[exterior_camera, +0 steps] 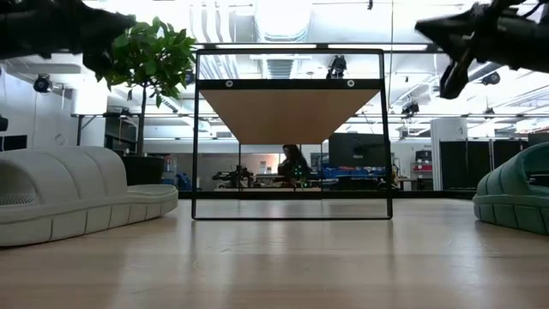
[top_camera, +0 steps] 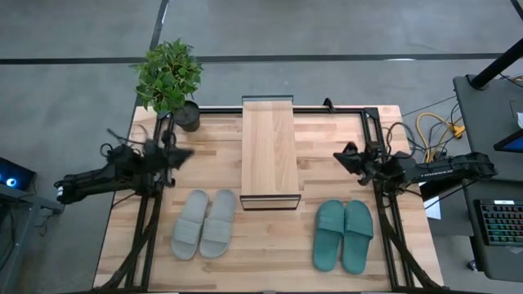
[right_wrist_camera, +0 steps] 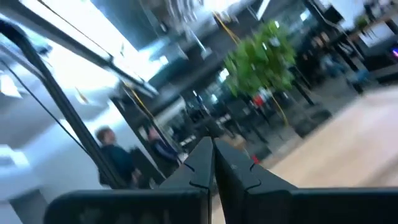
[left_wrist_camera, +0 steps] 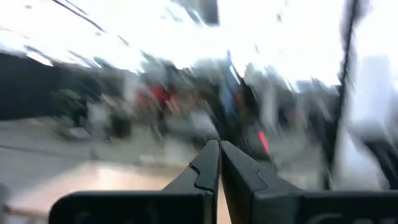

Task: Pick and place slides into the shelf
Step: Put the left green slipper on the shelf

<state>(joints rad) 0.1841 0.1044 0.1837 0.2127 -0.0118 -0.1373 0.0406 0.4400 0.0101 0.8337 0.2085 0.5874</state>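
Observation:
The pale grey-beige pair of slides (top_camera: 204, 223) lies soles down on the table's near left; one of them shows at the left of the low view (exterior_camera: 77, 193). The teal-green pair (top_camera: 344, 234) lies near right, its edge in the low view (exterior_camera: 515, 196). The shelf (top_camera: 270, 153) stands at the table's far middle on its thin black frame (exterior_camera: 292, 137). My left gripper (top_camera: 186, 153) hangs above the table left of the shelf, shut and holding nothing (left_wrist_camera: 219, 149). My right gripper (top_camera: 339, 157) hangs right of the shelf, also shut and holding nothing (right_wrist_camera: 212, 146).
A potted green plant (top_camera: 170, 77) stands at the table's far left corner, close behind my left gripper. Bare wood lies between the two pairs of slides, in front of the shelf. Off the table's right edge are cables and a keyboard (top_camera: 498, 224). A person shows beyond the table (right_wrist_camera: 115, 155).

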